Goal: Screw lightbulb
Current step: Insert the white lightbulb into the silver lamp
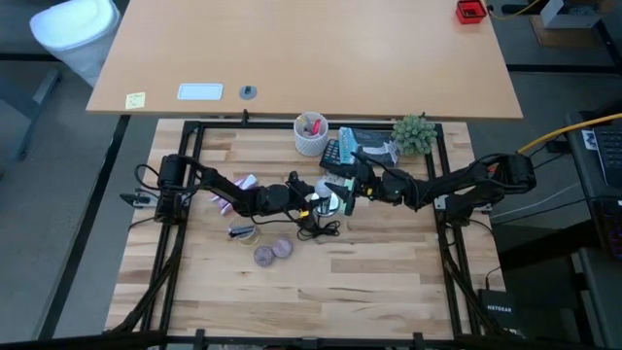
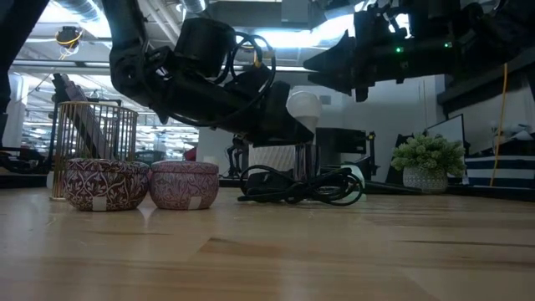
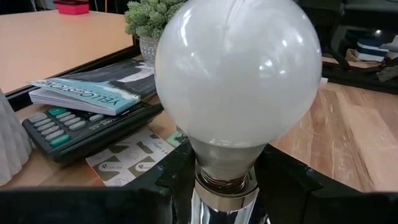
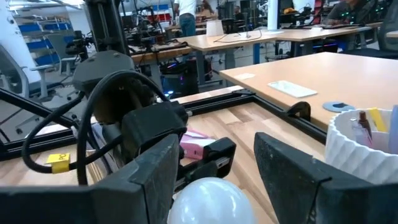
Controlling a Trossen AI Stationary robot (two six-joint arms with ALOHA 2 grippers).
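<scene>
From above, the left gripper and right gripper meet mid-table at the bulb. Down low, the bulb stands up. The left wrist shows fingers clamped on its base. The right wrist shows fingers apart above it.

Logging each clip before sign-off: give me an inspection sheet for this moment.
Surface: light wooden table in a black frame.
Job's things: white lightbulb, upright, its metal base down in a silvery socket.
Clutter: two purple tins, pen cup, calculator, book, potted plant.
Grippers: left gripper at the bulb's base, state unclear; right gripper open, fingers either side of the bulb top, not touching.
Cables: black cord coiled beside the socket.
Surroundings: beige desk, lab benches behind.
</scene>
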